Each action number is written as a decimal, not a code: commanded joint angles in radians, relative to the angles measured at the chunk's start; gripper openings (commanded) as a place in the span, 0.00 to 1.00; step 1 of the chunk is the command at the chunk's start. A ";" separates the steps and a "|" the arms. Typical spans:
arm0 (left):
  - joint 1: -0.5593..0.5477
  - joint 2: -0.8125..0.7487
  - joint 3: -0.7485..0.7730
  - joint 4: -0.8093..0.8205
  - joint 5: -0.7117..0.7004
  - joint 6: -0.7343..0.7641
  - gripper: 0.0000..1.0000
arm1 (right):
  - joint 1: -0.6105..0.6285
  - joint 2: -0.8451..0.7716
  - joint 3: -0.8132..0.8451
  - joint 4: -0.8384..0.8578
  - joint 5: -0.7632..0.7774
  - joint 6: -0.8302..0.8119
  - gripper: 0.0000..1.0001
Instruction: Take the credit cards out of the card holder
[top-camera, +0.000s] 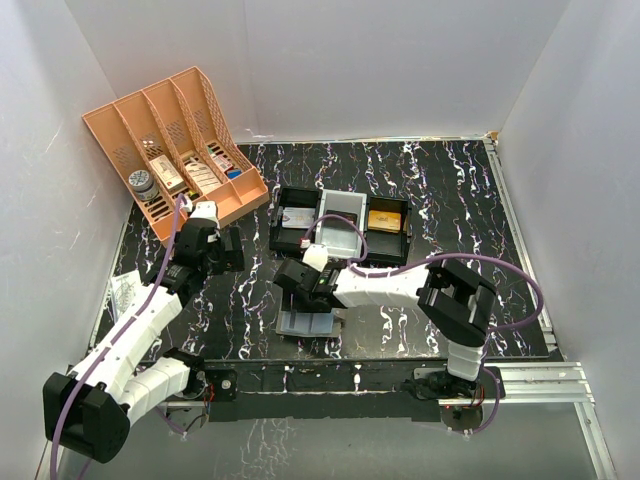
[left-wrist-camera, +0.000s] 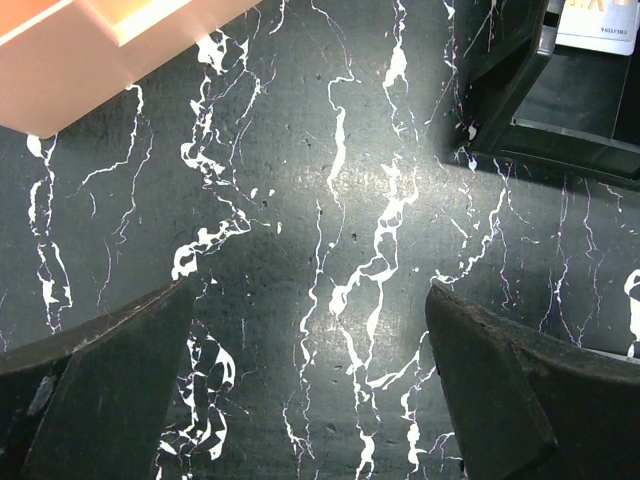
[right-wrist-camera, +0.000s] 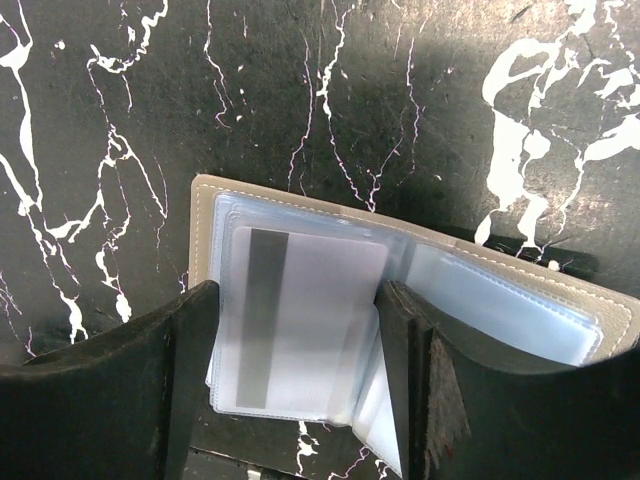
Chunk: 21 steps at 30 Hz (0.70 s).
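**Top external view**
- Table: black with white veining.
- Orange lattice organiser: far left corner, with small items in its slots.
- Black three-compartment tray: mid-table. You have a grey card in its left compartment and an orange card in its right.
- Card holder: lies open and flat on the table, just on the near side of the tray.
- Right gripper: directly over the card holder, with its arm reaching in from the right.
- Left gripper: between organiser and tray, well apart from the card holder.

**Left wrist view**
- Left gripper: spread wide, with only bare table between its fingers.
- A corner of the organiser shows at upper left and a corner of the tray at upper right.
- A pale printed card lies inside the tray.

**Right wrist view**
- Card holder: open, with a tan stitched border and clear plastic sleeves fanned across both leaves.
- Card with a dark stripe: sits in the topmost sleeve of the left leaf, stripe running along its left side.
- Right gripper: partly apart, with its fingers flanking that sleeve, one at each side edge.
- You cannot tell whether the right gripper's fingers press the card or merely stand beside it.
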 joint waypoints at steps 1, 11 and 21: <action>0.003 0.000 0.004 -0.011 0.009 0.006 0.99 | -0.009 -0.036 -0.010 0.022 -0.027 -0.002 0.60; 0.003 0.008 0.005 -0.012 0.016 0.006 0.99 | -0.016 -0.038 -0.017 0.039 -0.063 -0.033 0.52; 0.003 0.003 -0.011 0.013 0.507 -0.170 0.97 | -0.123 -0.197 -0.274 0.426 -0.321 -0.007 0.45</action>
